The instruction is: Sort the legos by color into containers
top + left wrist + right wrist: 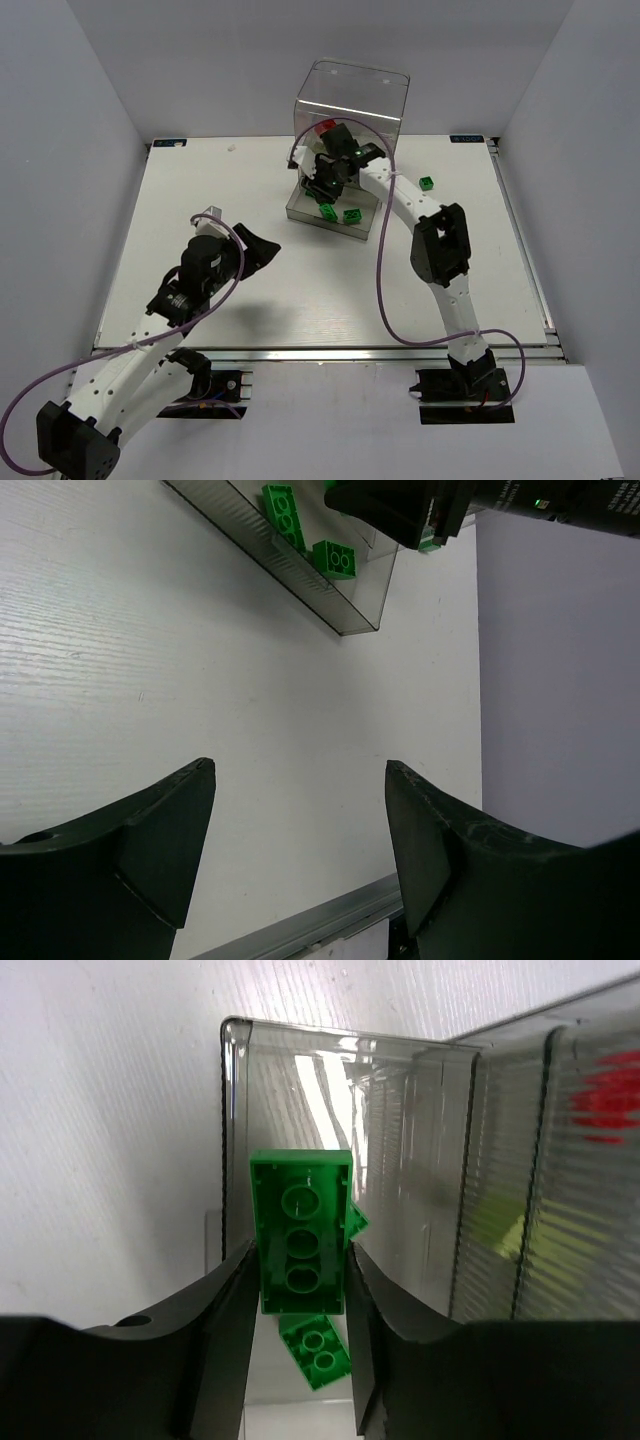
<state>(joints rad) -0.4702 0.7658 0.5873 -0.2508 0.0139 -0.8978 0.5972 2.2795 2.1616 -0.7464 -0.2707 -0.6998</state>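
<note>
My right gripper (325, 186) hangs over the clear drawer (300, 213) pulled out in front of the tall clear containers (350, 95). It is shut on a dark green lego (300, 1230), underside toward the camera, gripped between both fingers. Two more green legos (327, 211) (352, 216) lie in the drawer below; the wrist view shows one (316, 1350) right under the held brick. Another green lego (427, 183) sits on the table to the right. Red (610, 1090) and yellow-green (500, 1225) pieces blur through the container walls. My left gripper (262, 250) stands open and empty over bare table.
The white table (200, 200) is walled by white panels at the back and both sides. A metal rail (330, 352) runs along the near edge. The left wrist view shows the drawer (300, 575) with its green legos (335, 558), and the right gripper above them.
</note>
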